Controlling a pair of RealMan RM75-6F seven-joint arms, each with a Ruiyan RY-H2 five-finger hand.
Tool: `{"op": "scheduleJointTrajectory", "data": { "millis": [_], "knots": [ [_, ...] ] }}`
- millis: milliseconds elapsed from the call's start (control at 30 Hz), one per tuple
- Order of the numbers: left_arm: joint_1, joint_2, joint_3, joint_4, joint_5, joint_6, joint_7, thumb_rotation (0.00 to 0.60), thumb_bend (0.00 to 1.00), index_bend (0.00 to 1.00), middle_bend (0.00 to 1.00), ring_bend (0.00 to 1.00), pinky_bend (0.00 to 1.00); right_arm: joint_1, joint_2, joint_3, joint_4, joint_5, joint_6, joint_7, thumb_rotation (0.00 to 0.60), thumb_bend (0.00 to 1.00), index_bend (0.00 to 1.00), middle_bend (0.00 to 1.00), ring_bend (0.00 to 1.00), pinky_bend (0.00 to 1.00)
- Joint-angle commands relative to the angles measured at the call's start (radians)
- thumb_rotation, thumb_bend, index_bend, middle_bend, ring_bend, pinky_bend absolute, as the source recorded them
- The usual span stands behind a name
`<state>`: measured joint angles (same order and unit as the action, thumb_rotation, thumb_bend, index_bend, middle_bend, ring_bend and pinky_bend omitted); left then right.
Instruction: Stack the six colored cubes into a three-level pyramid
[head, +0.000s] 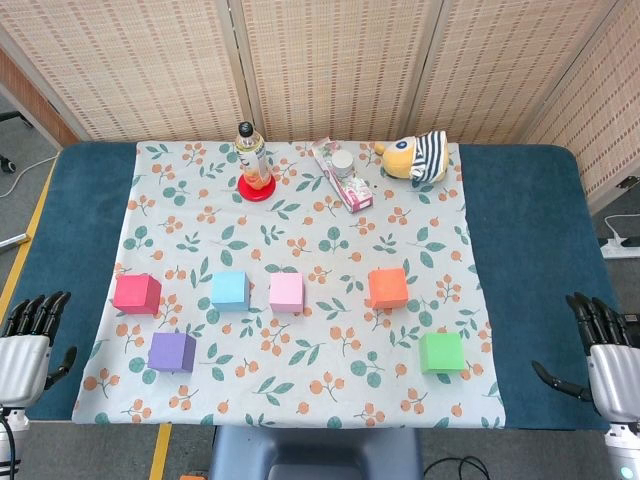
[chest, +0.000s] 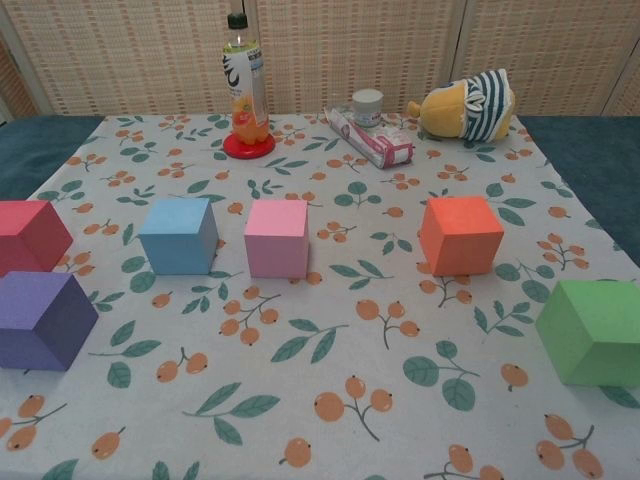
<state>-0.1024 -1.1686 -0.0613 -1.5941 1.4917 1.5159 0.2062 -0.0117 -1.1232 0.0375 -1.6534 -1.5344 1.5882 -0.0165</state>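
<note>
Fingers are spread and holding nothing on both the left hand (head: 28, 345) and right hand (head: 605, 350), each parked off its own edge of the floral cloth (head: 300, 240). All six cubes sit separate and unstacked: red cube (head: 137, 293), blue cube (head: 230, 290), pink cube (head: 286, 292) and orange cube (head: 388, 288) in a row, purple cube (head: 172, 352) and green cube (head: 441, 352) nearer the robot.

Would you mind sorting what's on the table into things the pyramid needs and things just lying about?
Needed: red cube, purple cube, blue cube, pink cube, orange cube, green cube.

Lying about: drink bottle, red coaster, pink packet, small jar, plush toy.
</note>
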Motion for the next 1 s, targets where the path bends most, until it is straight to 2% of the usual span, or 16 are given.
{"op": "scheduleJointTrajectory", "data": {
  "millis": [33, 333, 567, 800, 1000],
  "knots": [
    [-0.002, -0.002, 0.000, 0.002, -0.001, -0.004, -0.002, 0.600, 0.39, 0.05, 0.10, 0.08, 0.10, 0.008, -0.004, 0.005, 0.002, -0.004, -0.007, 0.006, 0.404, 0.00, 0.00, 0.06, 0.00, 0.11],
    [-0.021, 0.003, -0.010, -0.004, 0.011, -0.012, 0.006, 0.600, 0.39, 0.05, 0.10, 0.08, 0.09, 0.013, 0.004, 0.012, -0.001, -0.023, 0.001, 0.010, 0.403, 0.00, 0.00, 0.06, 0.00, 0.11],
    [-0.122, 0.047, -0.056, -0.050, 0.055, -0.092, 0.011, 0.600, 0.39, 0.07, 0.12, 0.09, 0.09, 0.024, 0.021, 0.023, 0.000, -0.040, 0.005, 0.020, 0.404, 0.00, 0.00, 0.06, 0.00, 0.11],
    [-0.294, 0.070, -0.125, -0.118, 0.013, -0.304, -0.006, 0.600, 0.39, 0.10, 0.16, 0.13, 0.11, 0.052, 0.034, 0.036, 0.003, -0.056, -0.014, 0.027, 0.405, 0.00, 0.00, 0.06, 0.00, 0.11],
    [-0.444, 0.013, -0.173, -0.114, -0.119, -0.505, 0.066, 0.600, 0.39, 0.09, 0.17, 0.14, 0.11, 0.078, 0.034, 0.039, 0.011, -0.062, -0.044, 0.037, 0.403, 0.00, 0.00, 0.06, 0.00, 0.11]
  ]
}}
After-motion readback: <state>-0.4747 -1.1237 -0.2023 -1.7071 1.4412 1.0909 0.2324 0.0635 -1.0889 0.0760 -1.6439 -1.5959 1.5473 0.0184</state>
